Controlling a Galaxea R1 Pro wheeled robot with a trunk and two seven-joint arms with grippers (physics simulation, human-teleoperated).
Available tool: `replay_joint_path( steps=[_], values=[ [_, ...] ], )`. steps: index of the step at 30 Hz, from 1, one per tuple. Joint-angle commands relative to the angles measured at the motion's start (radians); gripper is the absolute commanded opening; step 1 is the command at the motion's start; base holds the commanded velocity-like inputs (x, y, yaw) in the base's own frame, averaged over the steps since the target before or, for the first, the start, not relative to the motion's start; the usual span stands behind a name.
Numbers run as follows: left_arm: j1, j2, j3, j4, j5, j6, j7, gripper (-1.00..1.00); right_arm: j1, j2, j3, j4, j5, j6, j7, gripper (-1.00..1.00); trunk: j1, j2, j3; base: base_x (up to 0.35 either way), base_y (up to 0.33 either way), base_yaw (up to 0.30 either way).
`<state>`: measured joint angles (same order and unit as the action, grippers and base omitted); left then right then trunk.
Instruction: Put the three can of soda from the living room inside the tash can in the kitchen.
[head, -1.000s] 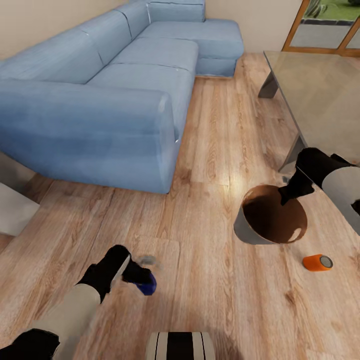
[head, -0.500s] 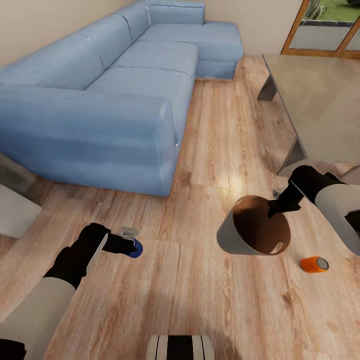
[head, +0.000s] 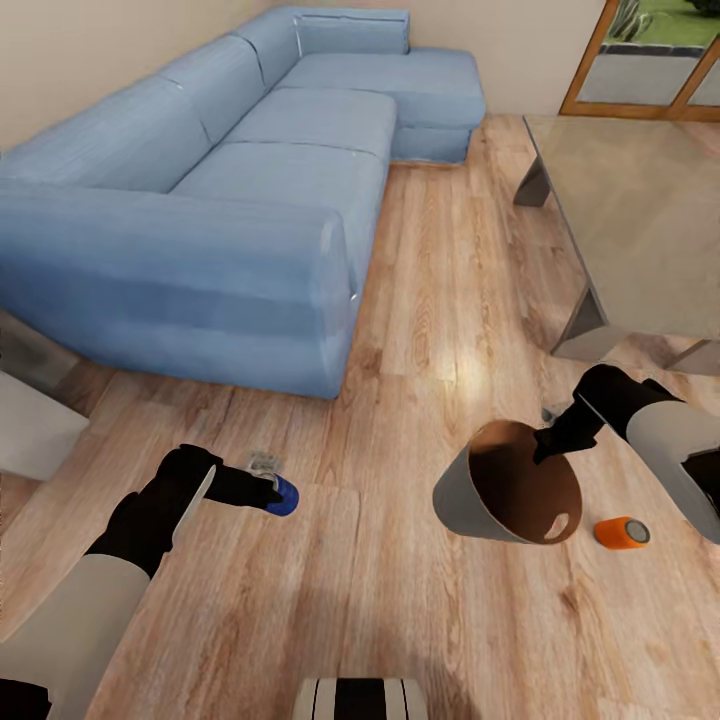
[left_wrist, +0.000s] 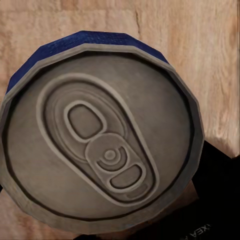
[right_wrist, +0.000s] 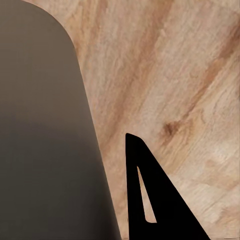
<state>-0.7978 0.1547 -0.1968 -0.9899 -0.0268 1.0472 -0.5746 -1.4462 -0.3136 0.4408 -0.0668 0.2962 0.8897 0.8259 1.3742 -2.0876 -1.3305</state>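
My left gripper (head: 272, 492) is shut on a can of soda (head: 286, 497) with blue sides and a grey end, held low over the wood floor. In the left wrist view the can's grey top with its pull tab (left_wrist: 100, 145) faces the camera. My right gripper (head: 548, 446) is shut on the rim of the tash can (head: 470, 495), which is grey outside, brown inside, and tilted with its mouth towards me. The right wrist view has the bin's grey wall (right_wrist: 45, 140) beside one black finger (right_wrist: 155, 200). An orange can of soda (head: 621, 532) lies on its side on the floor just right of the bin.
The long blue sofa (head: 250, 200) runs along the left and back. A glass-topped coffee table (head: 640, 200) stands at the right, close behind my right arm. A wood-framed glass door (head: 650, 60) is at the far right. A white object (head: 30, 430) sits at the left edge.
My left gripper has carried the blue can forward and left, away from my body. The right gripper has tipped the bin and drawn it slightly left. The orange can has stayed put.
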Motion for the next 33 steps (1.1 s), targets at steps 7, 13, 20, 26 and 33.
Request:
replay_joint_path(
  steps=[7, 13, 20, 26, 33],
  values=[
    [0.006, -0.001, -0.009, 0.004, -0.001, 0.000, -0.022, -1.00, 0.071, -0.014, -0.035, -0.001, -0.027, -0.110, -0.004, -1.00, -0.027, 0.049, 0.022, 0.000, 0.000, 0.000],
    [0.008, -0.001, -0.012, 0.011, -0.001, 0.000, -0.078, -1.00, 0.078, -0.021, -0.060, 0.001, -0.033, -0.138, 0.001, -1.00, -0.050, 0.091, 0.041, 0.000, 0.000, 0.000],
    [0.008, -0.001, -0.013, 0.013, -0.005, 0.000, -0.129, -1.00, 0.113, -0.039, -0.062, 0.001, -0.032, -0.223, 0.002, -1.00, -0.077, 0.140, 0.063, 0.000, 0.000, 0.000],
    [0.008, -0.006, -0.016, 0.013, -0.010, 0.000, -0.129, -1.00, 0.157, -0.085, -0.058, 0.000, -0.028, -0.259, 0.001, -1.00, -0.100, 0.182, 0.082, 0.000, 0.000, 0.000],
    [0.008, -0.010, -0.015, 0.013, -0.009, 0.000, -0.124, -1.00, 0.232, -0.106, -0.053, 0.001, -0.023, -0.339, -0.009, -1.00, -0.127, 0.231, 0.104, 0.000, 0.000, 0.000]
  ],
)
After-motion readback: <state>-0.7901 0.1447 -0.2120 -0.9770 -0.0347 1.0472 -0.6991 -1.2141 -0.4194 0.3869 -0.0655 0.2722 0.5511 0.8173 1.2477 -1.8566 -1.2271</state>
